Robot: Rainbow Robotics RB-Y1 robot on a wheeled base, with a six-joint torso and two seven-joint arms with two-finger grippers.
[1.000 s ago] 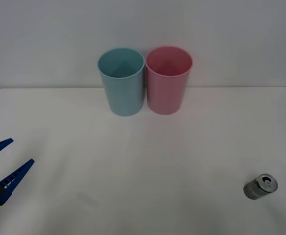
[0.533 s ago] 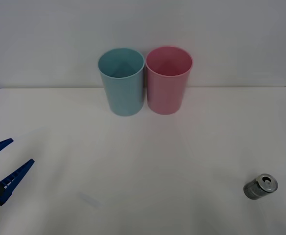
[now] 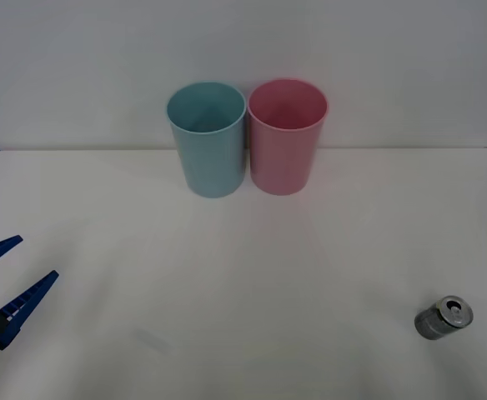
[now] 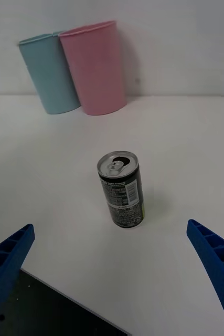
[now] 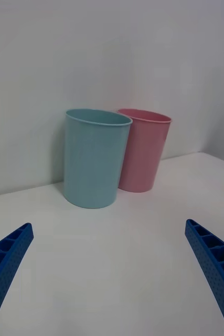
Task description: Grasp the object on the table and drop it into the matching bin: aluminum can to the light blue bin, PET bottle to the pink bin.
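Right claw (image 4: 112,273) gone from front view; upright dark grey can (image 3: 444,317).

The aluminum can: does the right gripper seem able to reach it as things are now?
Probably yes. The right gripper is open and faces the aluminum can, which stands upright and alone on the table; nothing lies between them.
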